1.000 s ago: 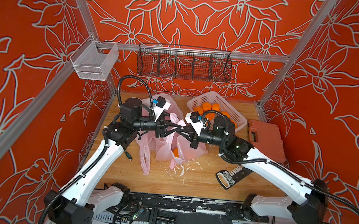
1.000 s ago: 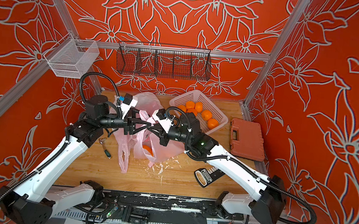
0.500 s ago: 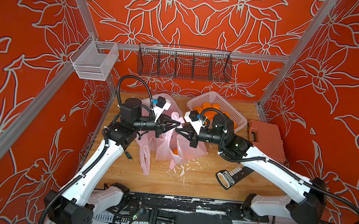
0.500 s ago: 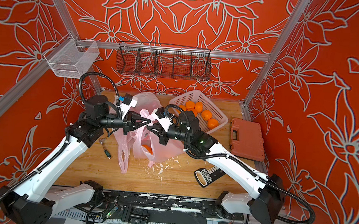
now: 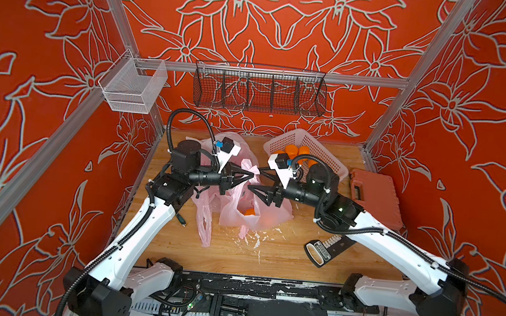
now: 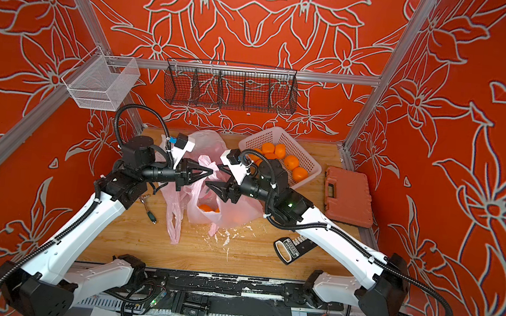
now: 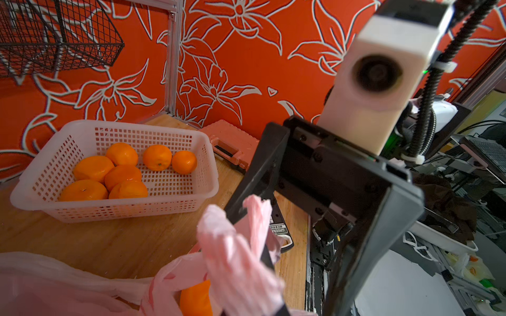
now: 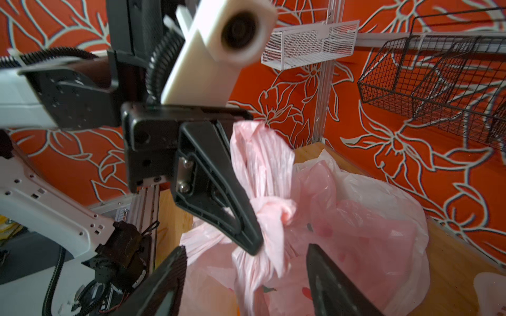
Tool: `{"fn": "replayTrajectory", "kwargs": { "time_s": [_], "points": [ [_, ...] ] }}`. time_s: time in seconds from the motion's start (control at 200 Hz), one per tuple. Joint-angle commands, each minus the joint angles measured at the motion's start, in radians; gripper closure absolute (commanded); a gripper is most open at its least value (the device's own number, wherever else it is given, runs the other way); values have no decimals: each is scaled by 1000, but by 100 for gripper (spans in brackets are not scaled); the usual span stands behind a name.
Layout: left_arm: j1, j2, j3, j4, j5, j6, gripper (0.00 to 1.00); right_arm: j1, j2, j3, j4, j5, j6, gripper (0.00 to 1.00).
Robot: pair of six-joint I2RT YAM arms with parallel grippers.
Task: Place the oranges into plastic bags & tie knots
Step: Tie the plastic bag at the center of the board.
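A pink plastic bag [image 5: 267, 213] stands mid-table with oranges [image 6: 206, 208] showing through its mouth. Its twisted handles [image 8: 262, 169] rise to my left gripper [image 5: 256, 173], which is shut on them, as the left wrist view shows [image 7: 269, 262]. Whether the twist is a tied knot I cannot tell. My right gripper [image 5: 253, 177] faces it from the other side, open, its fingers [image 8: 175, 262] either side of the bunched handles without touching them. Several more oranges [image 7: 120, 175] lie in the pale perforated basket [image 6: 309, 165] at the back right.
A limp pink bag [image 5: 205, 223] hangs left of the filled one, and another bag [image 5: 240, 149] lies behind. An orange tool case [image 5: 373, 194], a black handheld device [image 5: 320, 252] and a small screwdriver [image 5: 181, 219] lie on the table. Wire baskets [image 5: 259, 92] hang on the back wall.
My left gripper has closed on the bag's handles. My right gripper, shut on the handles before, has let go and opened.
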Motion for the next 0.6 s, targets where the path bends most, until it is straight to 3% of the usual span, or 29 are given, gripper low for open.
{"fn": "replayTrajectory", "kwargs": {
  "time_s": [0.0, 0.165, 0.38, 0.59],
  "points": [
    [5, -21, -11, 20, 4, 7, 100, -9, -21, 2, 88, 23, 83, 36],
    [5, -26, -10, 17, 5, 15, 100, -8, -1, 27, 69, 28, 116, 49],
    [5, -31, -10, 15, 11, 22, 100, -9, 17, 40, 28, 68, 124, 48],
    [5, -30, -11, 2, 12, 30, 100, -10, 11, 31, 82, 58, 152, 81]
  ]
}}
